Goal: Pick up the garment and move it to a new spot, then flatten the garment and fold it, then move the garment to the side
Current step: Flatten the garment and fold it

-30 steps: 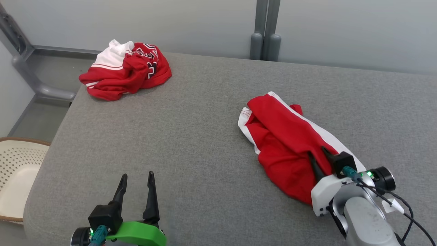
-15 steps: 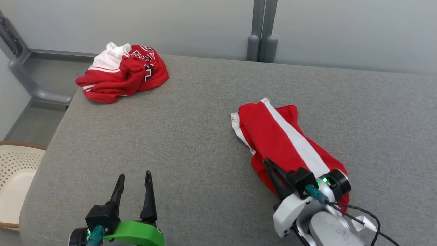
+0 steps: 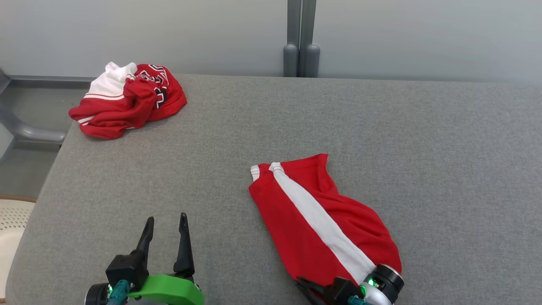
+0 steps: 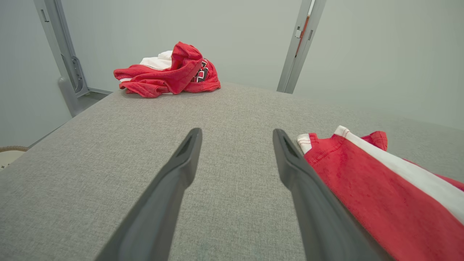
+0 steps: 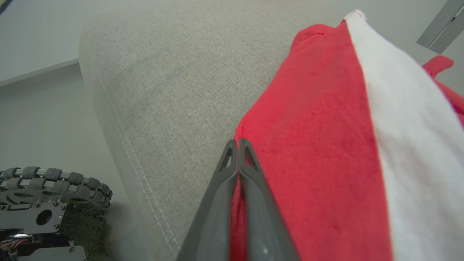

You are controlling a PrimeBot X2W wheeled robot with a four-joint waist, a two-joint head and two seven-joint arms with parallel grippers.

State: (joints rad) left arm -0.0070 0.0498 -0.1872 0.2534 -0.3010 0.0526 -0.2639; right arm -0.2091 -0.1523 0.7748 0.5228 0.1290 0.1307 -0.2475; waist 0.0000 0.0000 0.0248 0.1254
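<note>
The garment (image 3: 322,220) is a red piece with a white stripe, stretched out long on the grey padded table (image 3: 254,127), right of centre and near the front edge. My right gripper (image 3: 301,281) is shut on its near red edge. In the right wrist view the fingers (image 5: 237,142) press together with red cloth (image 5: 326,145) pinched between them, right at the table's front edge. At the lower left my left gripper (image 3: 166,218) hovers open over bare table. In its own wrist view the left gripper (image 4: 237,134) holds nothing, and the garment (image 4: 362,181) lies just beside its right finger.
A second red and white garment (image 3: 127,99) lies crumpled at the table's far left corner, seen also in the left wrist view (image 4: 170,70). A pale perforated basket (image 3: 10,220) stands off the table's left side. A grey post (image 3: 300,42) rises behind. The robot's wheeled base (image 5: 43,195) sits below the front edge.
My right gripper has shut on the garment's near edge and dragged it left and toward the front edge, stretching it long. The head camera has also shifted. The left gripper has stayed open.
</note>
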